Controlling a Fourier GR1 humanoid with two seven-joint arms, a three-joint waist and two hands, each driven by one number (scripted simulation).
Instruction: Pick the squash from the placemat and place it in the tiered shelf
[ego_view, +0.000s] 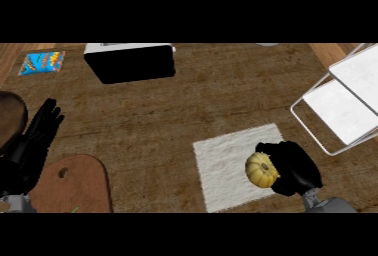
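The squash, pale yellow and ribbed, sits at the right edge of the white placemat, near the robot. The right hand wraps it from the right, its black fingers curled over the far side and under the near side, so only the squash's right edge is hidden by the hand. Whether the squash rests on the placemat or is raised off it cannot be told from this steep angle.

The tiered shelf stands far right on the worktop; its white panels and thin frame run out of view at the right edge, so its full shape is cut off.

The left hand shows at the left edge, fingers straight and holding nothing, its wrist merging into a dark shape that is hard to make out. Just right of it lies a brown cutting board with a hole, cut off at the near edge. Far left are a black-and-white box and a small blue patterned item, too small to identify.
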